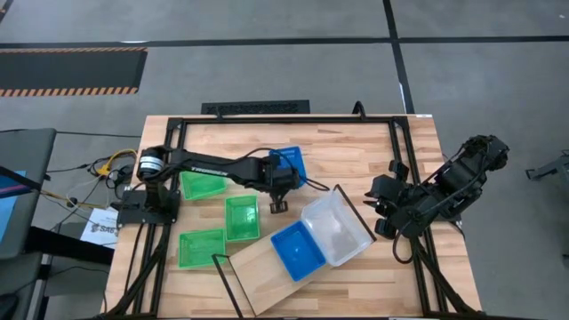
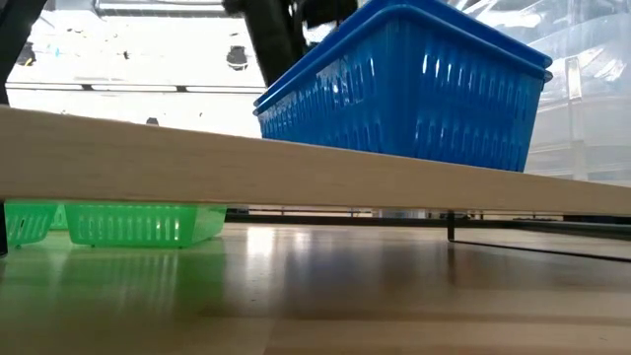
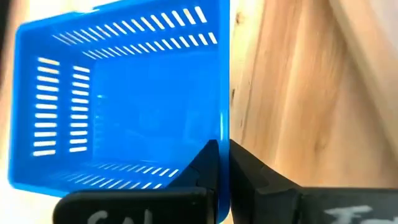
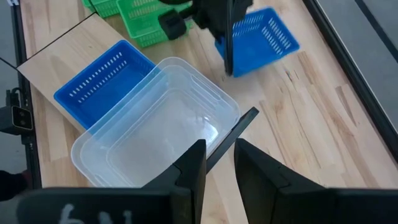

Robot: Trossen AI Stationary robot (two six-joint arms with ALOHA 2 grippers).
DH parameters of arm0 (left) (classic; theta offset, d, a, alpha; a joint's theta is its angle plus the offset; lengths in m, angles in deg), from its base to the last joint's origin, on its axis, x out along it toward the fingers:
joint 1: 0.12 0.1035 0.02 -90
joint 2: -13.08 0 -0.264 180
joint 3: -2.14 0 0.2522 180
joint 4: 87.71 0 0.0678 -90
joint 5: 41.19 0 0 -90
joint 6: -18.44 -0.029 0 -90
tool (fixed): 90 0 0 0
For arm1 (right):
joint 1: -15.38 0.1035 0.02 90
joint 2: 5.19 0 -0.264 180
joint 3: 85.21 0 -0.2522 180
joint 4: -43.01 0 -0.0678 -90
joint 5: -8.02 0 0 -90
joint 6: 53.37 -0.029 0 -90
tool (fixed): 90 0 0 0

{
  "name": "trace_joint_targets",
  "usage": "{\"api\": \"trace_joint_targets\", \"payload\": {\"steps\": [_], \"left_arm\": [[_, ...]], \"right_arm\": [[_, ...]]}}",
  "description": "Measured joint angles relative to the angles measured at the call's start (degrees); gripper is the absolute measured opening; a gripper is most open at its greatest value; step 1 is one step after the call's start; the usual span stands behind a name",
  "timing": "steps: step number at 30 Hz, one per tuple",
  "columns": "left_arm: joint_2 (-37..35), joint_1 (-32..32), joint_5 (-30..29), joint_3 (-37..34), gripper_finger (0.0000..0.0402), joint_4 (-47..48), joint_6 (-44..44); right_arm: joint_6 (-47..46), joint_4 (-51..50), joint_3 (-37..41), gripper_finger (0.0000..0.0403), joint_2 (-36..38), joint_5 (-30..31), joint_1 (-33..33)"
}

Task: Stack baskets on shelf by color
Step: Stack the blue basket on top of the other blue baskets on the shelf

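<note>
Because it must join the blue basket [image 1: 297, 250] already on the shelf [image 1: 258, 267], the left gripper [image 1: 283, 180] pinches a loose blue basket's [image 1: 293, 163] wall; the right gripper [image 1: 384, 206] waits part-open, empty.

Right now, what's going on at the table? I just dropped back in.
The left pincer is shut on the rim of a blue basket near the table's far edge. The shelf lies at an angle near the front edge, with another blue basket and a clear basket already on it. Three green baskets are on the table beside the shelf, not yet on it. The right pincer waits over the clear basket, holding nothing.
</note>
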Motion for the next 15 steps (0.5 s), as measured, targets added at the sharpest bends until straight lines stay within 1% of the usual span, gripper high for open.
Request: {"api": "trace_joint_targets", "payload": {"steps": [6,10,15], "left_arm": [[-3.3,-3.6,-3.8,8.8,0.0,14.1,11.7],[-4.7,-8.3,-6.3,15.2,0.0,21.9,23.0],[-5.3,-16.9,-8.5,22.1,0.0,22.8,36.0]], "right_arm": [[0.1,-0.4,0.0,0.0106,0.0,0.0,0.0],[0.1,-0.4,0.0,0.0106,0.0,0.0,0.0],[-0.2,-0.4,0.0,0.0106,0.0,0.1,0.0]]}}
